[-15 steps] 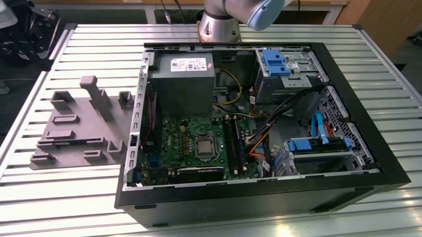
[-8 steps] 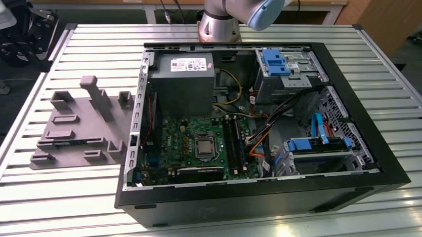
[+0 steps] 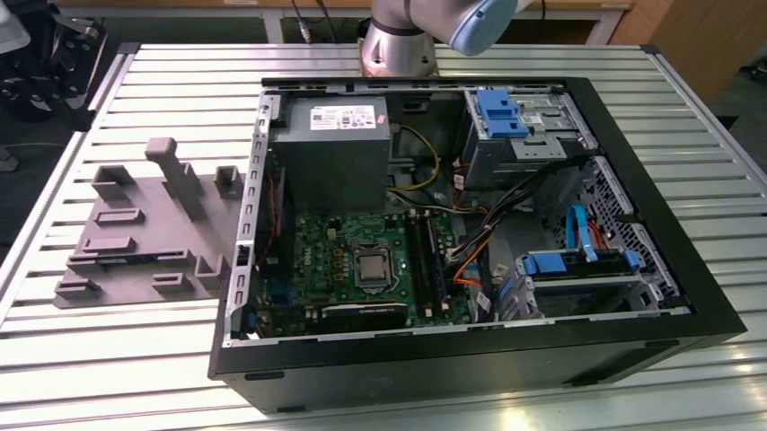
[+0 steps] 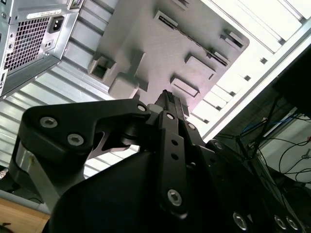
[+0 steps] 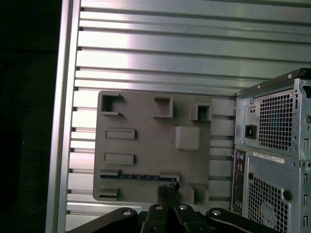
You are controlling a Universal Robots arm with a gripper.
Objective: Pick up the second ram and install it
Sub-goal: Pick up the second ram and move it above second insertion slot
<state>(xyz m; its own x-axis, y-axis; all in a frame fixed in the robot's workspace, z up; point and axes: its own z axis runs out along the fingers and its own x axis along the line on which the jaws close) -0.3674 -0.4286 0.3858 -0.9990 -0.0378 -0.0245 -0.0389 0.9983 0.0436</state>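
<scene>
The second ram (image 5: 141,177) stands on edge as a thin blue-green strip in a slot of the grey holder block (image 5: 146,145), which lies on the slatted table. In the first wrist view my gripper (image 5: 167,190) is high above the holder's edge, close to one end of the ram, with its fingers shut together and nothing between them. The second wrist view also has the shut gripper (image 4: 167,98) over the holder block (image 4: 160,48). In the exterior view the holder block (image 3: 132,242) lies at the left of the open computer case (image 3: 480,359). The black memory slots (image 3: 427,260) sit on the green motherboard.
The case's rear panel (image 5: 272,155), with its fan grille and power socket, stands beside the holder. Inside the case are a grey power supply (image 3: 330,144), blue drive brackets (image 3: 498,112) and loose cables (image 3: 473,251). The robot base (image 3: 396,45) stands behind the case.
</scene>
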